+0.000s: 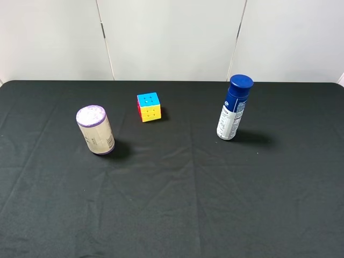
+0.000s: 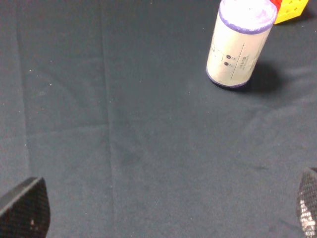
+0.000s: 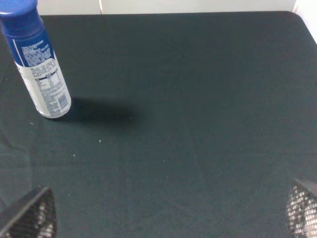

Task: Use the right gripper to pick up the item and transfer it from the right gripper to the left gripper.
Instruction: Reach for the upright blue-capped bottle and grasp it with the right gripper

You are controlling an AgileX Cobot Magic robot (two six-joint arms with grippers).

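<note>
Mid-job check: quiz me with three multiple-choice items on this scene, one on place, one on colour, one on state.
1. In the high view, the bottle stands where from the cube? A) left B) right C) on top
2. The bottle's cap is: A) dark blue B) purple C) red
3. The right end effector is: A) shut on the bottle B) open, empty C) shut on the cube
Key: 1 B, it stands right of the cube. 2 A, the cap shows dark blue. 3 B, fingertips wide apart, nothing between.
</note>
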